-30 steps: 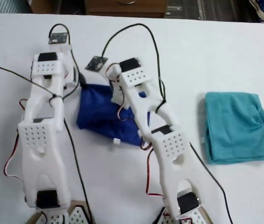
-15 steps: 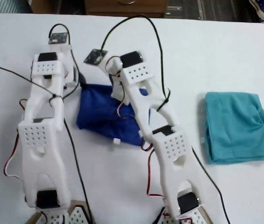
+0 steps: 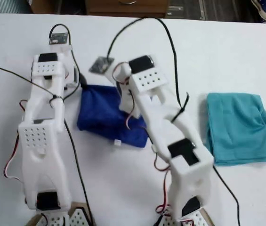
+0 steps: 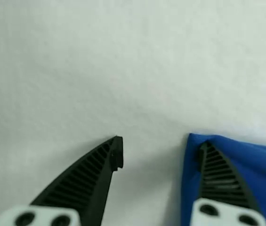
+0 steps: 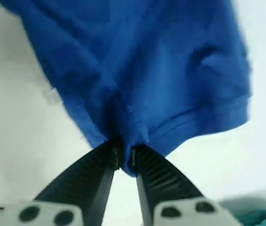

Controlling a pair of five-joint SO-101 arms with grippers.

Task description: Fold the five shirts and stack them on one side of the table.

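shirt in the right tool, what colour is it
The shirt is plain blue, with no pattern; the right wrist view shows it best.

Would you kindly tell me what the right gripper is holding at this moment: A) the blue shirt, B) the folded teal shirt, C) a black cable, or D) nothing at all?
A: the right gripper is pinched shut on an edge of the blue shirt.

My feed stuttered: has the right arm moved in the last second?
Yes. The right arm, pincer shut on the blue shirt, has swung toward the folded teal shirt.
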